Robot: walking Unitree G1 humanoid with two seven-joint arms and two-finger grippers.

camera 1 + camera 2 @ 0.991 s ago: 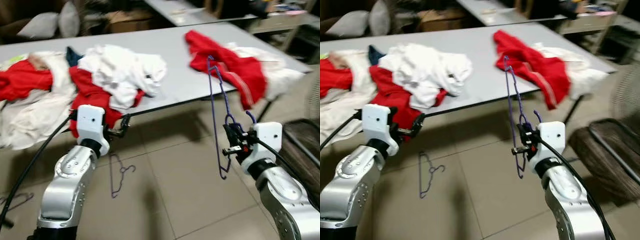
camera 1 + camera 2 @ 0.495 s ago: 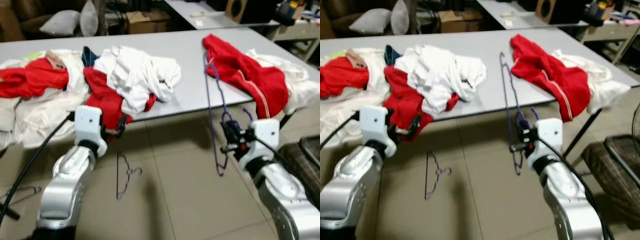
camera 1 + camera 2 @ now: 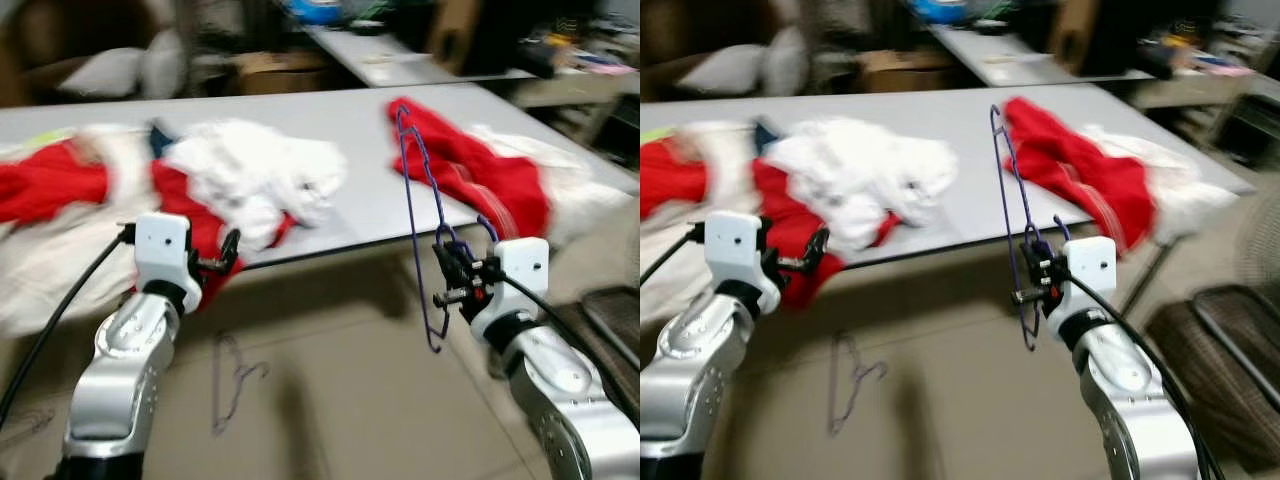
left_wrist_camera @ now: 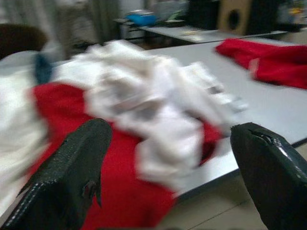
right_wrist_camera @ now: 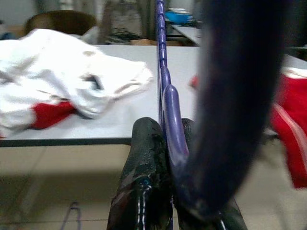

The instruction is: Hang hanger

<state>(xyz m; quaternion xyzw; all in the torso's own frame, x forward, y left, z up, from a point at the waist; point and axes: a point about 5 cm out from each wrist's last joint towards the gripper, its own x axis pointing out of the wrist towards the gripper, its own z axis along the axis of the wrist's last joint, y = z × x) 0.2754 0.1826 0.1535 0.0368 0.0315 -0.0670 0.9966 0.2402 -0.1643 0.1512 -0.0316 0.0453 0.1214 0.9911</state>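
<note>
My right gripper (image 3: 448,278) is shut on a purple wire hanger (image 3: 417,215), held upright in front of the grey table (image 3: 340,120); the hanger's thin frame runs between the black fingers (image 5: 144,191) in the right wrist view. My left gripper (image 3: 226,252) is raised at the left, open with nothing in it, close to the red and white clothes (image 3: 250,180) at the table's front edge. Its two black fingers (image 4: 72,172) stand wide apart in the left wrist view, facing the pile (image 4: 144,105).
A second wire hanger (image 3: 232,385) lies on the tiled floor between my arms. A red garment (image 3: 470,165) and white cloth lie on the table's right end. A dark basket (image 3: 1220,340) stands at the right. Boxes and another table are behind.
The camera has shifted and the picture is blurred. My right gripper still holds the purple hanger, slightly higher. The left gripper has moved a little toward the clothes.
</note>
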